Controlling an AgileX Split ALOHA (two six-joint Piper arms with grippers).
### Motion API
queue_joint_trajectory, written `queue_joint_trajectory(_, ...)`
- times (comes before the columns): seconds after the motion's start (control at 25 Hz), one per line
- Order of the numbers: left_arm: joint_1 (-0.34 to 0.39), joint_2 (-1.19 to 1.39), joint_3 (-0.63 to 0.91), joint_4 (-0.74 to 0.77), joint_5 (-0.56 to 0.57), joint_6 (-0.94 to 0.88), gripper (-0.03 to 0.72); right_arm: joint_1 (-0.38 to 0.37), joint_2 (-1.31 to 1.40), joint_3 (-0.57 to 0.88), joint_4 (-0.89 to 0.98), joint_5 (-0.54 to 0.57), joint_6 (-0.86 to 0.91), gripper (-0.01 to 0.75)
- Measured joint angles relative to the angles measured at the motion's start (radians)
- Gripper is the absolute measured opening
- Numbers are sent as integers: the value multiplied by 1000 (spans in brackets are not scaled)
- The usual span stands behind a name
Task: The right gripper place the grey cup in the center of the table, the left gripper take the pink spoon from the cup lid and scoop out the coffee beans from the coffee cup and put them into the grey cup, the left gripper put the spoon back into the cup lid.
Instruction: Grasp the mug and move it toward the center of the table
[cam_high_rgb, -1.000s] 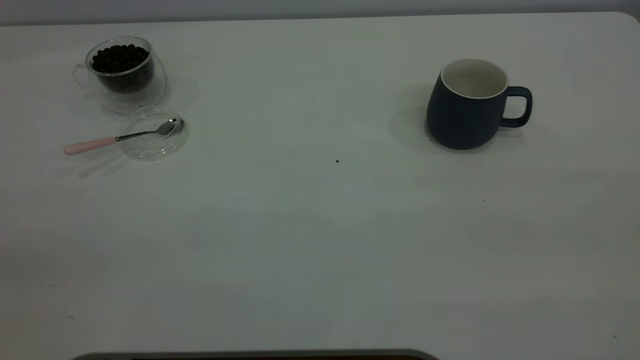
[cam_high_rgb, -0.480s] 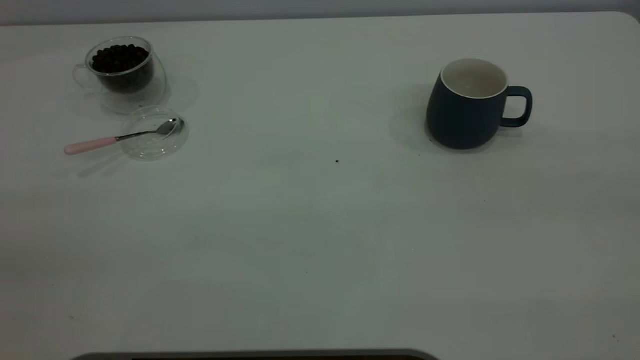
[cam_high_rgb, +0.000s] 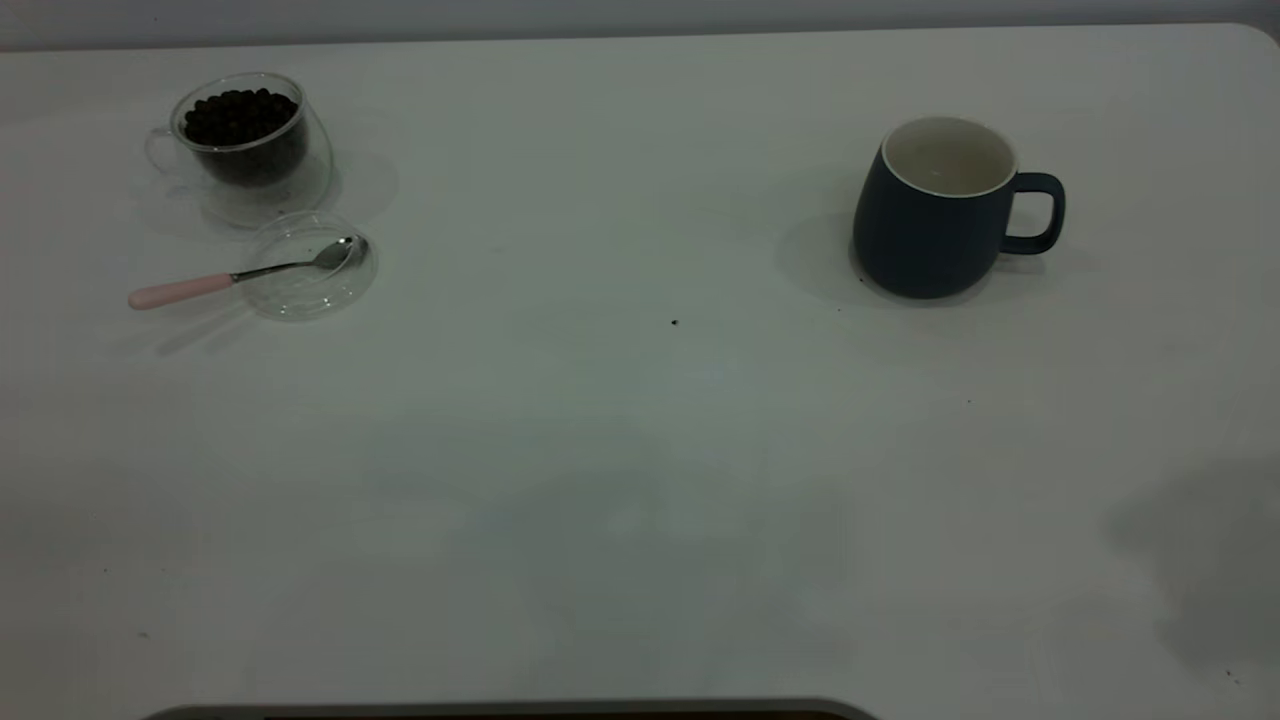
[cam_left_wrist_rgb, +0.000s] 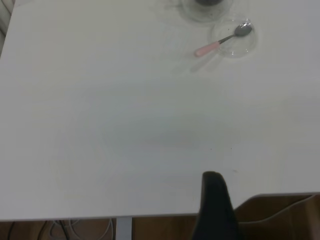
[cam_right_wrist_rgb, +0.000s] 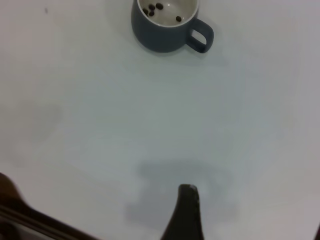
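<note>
The grey cup (cam_high_rgb: 940, 215) stands upright at the right of the table (cam_high_rgb: 640, 450), handle to the right. In the right wrist view the grey cup (cam_right_wrist_rgb: 165, 25) holds a few dark beans (cam_right_wrist_rgb: 159, 7). At the far left stands the coffee cup (cam_high_rgb: 245, 140), full of coffee beans (cam_high_rgb: 240, 112). In front of it lies the cup lid (cam_high_rgb: 305, 270), with the pink spoon (cam_high_rgb: 200, 285) resting its bowl in it. Neither gripper shows in the exterior view. My right gripper (cam_right_wrist_rgb: 252, 220) is open over bare table, well short of the grey cup. My left gripper (cam_left_wrist_rgb: 215, 205) sits at the table's near edge, far from the pink spoon (cam_left_wrist_rgb: 212, 46).
A soft shadow (cam_high_rgb: 1200, 560) lies on the table's front right. Tiny dark specks (cam_high_rgb: 674, 322) dot the middle. The table's edge (cam_left_wrist_rgb: 100, 216) runs under the left wrist view, with cables and a brown box (cam_left_wrist_rgb: 280, 215) below it.
A shadow has spread onto the table's front right corner. The cups, lid and spoon have not moved.
</note>
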Motion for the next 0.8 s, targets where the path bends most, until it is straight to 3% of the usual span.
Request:
queue_joint_trajectory(0.2, 0, 0, 0, 0, 0, 0, 593, 0, 247, -70, 28, -100, -210, 752)
queue_joint_trajectory(0.48, 0, 0, 0, 0, 0, 0, 593, 9, 633, -249, 67, -142, -442, 749)
queue_joint_trajectory(0.8, 0, 0, 0, 0, 1, 0, 593, 54, 993, -474, 35, -183, -551, 732)
